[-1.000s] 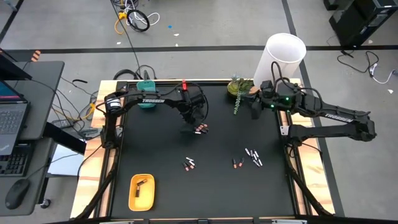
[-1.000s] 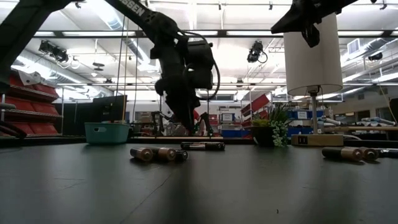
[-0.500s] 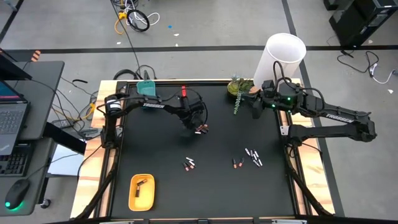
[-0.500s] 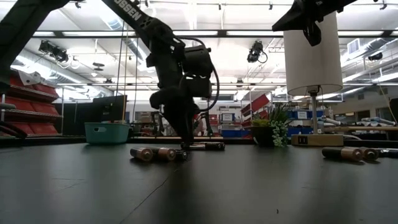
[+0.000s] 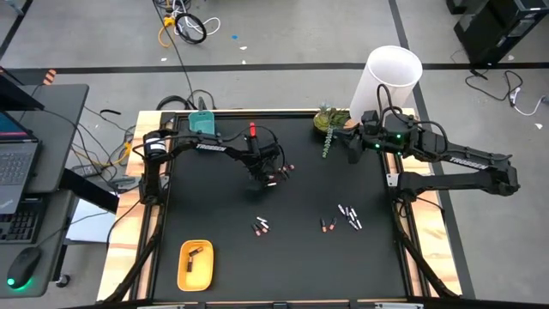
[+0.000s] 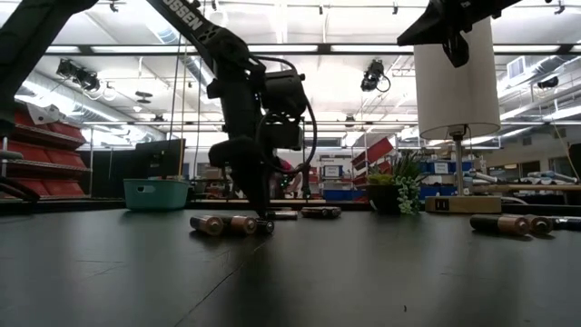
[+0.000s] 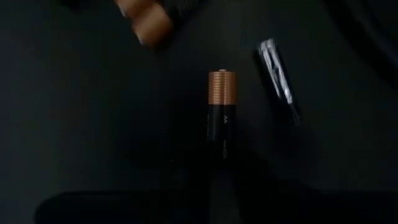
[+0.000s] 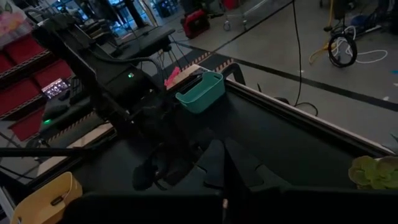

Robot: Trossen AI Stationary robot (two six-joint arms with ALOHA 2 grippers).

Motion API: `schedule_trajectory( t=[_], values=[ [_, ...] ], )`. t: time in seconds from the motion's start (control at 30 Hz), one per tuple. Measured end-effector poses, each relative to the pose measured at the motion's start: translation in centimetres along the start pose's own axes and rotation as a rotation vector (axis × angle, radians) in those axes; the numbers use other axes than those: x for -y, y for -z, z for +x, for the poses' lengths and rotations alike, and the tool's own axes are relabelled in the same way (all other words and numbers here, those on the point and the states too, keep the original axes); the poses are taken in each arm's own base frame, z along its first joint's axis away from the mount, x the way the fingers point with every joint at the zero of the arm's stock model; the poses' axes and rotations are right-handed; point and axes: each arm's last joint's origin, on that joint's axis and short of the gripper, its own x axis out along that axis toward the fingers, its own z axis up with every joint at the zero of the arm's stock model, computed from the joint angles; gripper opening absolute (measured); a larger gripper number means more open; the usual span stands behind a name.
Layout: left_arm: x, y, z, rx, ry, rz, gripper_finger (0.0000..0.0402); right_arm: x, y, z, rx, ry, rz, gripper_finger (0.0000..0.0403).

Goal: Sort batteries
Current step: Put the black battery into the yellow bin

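Several small batteries lie on the black table. My left gripper [image 5: 266, 177] [image 6: 263, 216] points down with its tips at the table, shut on a dark battery with a copper end [image 7: 222, 115]. A silvery battery [image 7: 278, 81] and another copper-ended one [image 7: 146, 22] lie close by. More batteries lie in pairs and a cluster [image 5: 262, 227] [image 5: 326, 224] [image 5: 350, 215]. The yellow tray [image 5: 196, 264] holds two batteries. My right gripper [image 5: 352, 153] [image 8: 224, 165] hangs shut and raised near the far right. My left gripper comes at the dark battery from above, slanting slightly. It has the battery's dark end [image 7: 222, 158]; the copper end points away from the fingers. The battery lies flat on the table, along the fingers' line. Shadow hides the pads themselves.
A teal tray [image 5: 200, 124] stands at the far left edge, a small plant [image 5: 328, 122] and a white lamp [image 5: 390, 77] at the far right. The table's near middle is bare black mat. Wooden rails border the table.
My left gripper has sunk onto the table at the small battery group. One battery of that group has rolled away toward the table's right and far side; another stays by the fingertips.
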Motion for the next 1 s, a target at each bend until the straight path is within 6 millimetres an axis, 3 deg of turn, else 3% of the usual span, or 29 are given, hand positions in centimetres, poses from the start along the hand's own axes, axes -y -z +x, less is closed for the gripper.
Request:
schedule_trajectory(
  t=[0.13,0.27,0.47,0.63,0.73,0.87,1.0],
  values=[
    [0.1,0.2,-1.0,-0.066,0.013,-0.011,0.0048,0.0,0.0,0.0,0.001,0.002,-0.020,0.0000],
    [-0.4,0.9,-4.1,-0.079,-0.012,-0.094,0.0048,0.0,0.0,0.0,0.001,0.002,-0.033,0.0000],
    [-3.1,4.5,-8.8,-0.010,-0.079,-0.418,0.0048,0.0,0.0,0.0,0.001,0.002,-0.043,0.0000],
    [-3.5,7.8,-12.5,0.027,-0.129,-0.582,0.0048,0.1,0.1,0.0,-0.008,0.003,-0.052,0.0000],
    [-2.4,9.1,-14.7,0.041,-0.086,-0.605,0.0048,0.1,0.2,0.0,-0.020,0.008,-0.061,0.0000],
    [0.8,9.8,-17.3,0.092,0.197,-0.589,0.0048,0.2,0.2,0.0,-0.026,0.015,-0.107,0.0000],
    [4.7,10.2,-18.7,-0.006,0.467,-0.700,0.0048,0.7,-0.1,0.3,-0.010,0.048,-0.161,0.0000]
  ],
)
